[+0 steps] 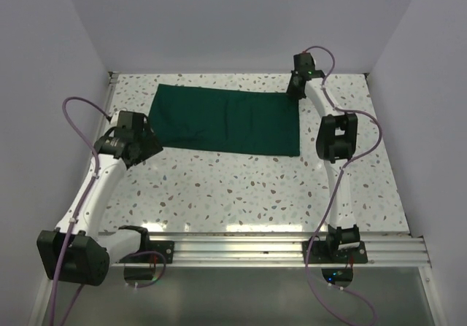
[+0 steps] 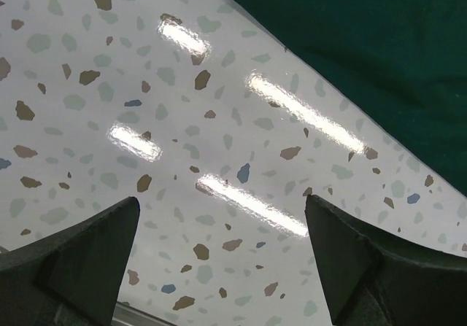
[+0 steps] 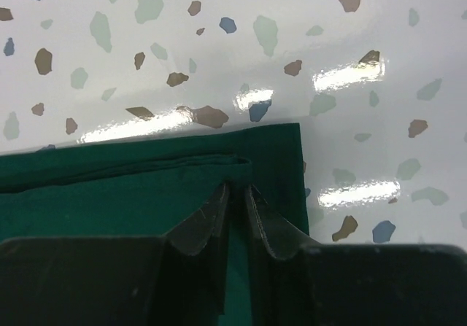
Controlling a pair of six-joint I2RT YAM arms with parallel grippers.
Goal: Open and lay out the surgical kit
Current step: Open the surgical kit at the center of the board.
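Note:
The dark green cloth wrap (image 1: 226,119) of the surgical kit lies folded flat on the far half of the table. My right gripper (image 1: 295,91) is at its far right corner, shut on a fold of the cloth (image 3: 238,167) near the corner edge. My left gripper (image 1: 149,138) is open and empty, just off the wrap's near left edge; the left wrist view shows the cloth's edge (image 2: 379,56) beyond the wide-apart fingers (image 2: 219,202). The steel tray and the instruments are hidden.
The terrazzo table top (image 1: 248,191) runs from the wrap to the aluminium rail (image 1: 277,246) at the near edge. White walls close in the left, back and right sides. Purple cables hang by both arms.

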